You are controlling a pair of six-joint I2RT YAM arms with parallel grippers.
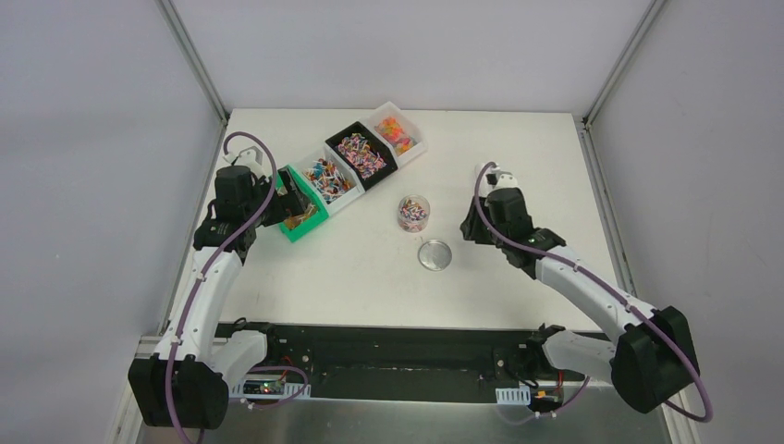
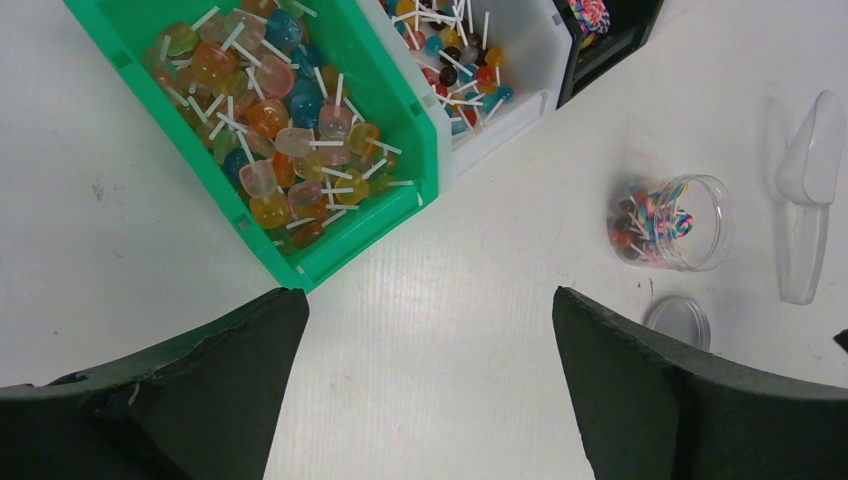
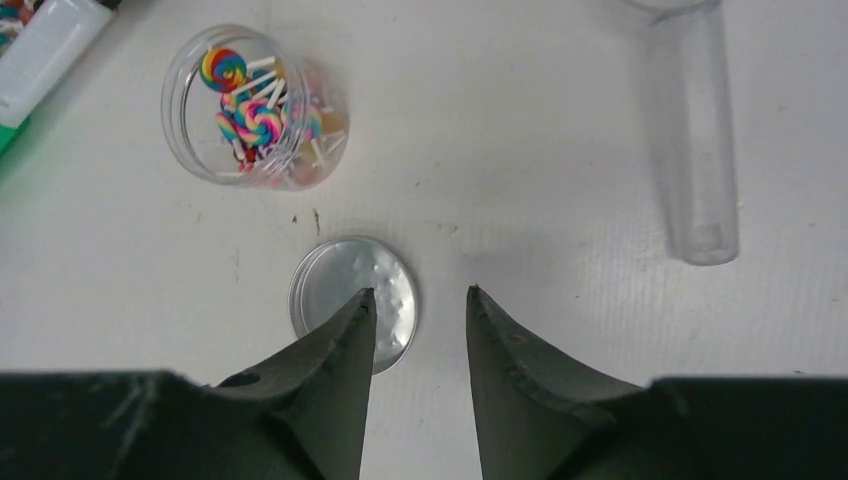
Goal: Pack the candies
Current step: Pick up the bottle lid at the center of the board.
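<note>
The candies are small bright lollipops on white sticks. Many fill the green bin [image 2: 415, 150], with a heap [image 2: 270, 120] in mixed colours. More candies lie in the white bin [image 2: 545, 60] beside it. A few candies [image 3: 255, 110] lie in the clear round jar [image 1: 412, 213], which stands open. Its lid [image 3: 392, 268] lies flat on the table below it. My left gripper [image 2: 425, 293] is wide open and empty, above the left part of the green bin. My right gripper [image 3: 418, 291] is open and empty, its fingers to the right of the lid.
Four bins stand in a diagonal row: green [image 1: 298, 231], white [image 1: 349, 198], black [image 1: 335, 139] and white [image 1: 421, 139]. A clear plastic scoop [image 3: 690, 150] lies on the table right of the jar. It also shows in the left wrist view [image 2: 810, 190].
</note>
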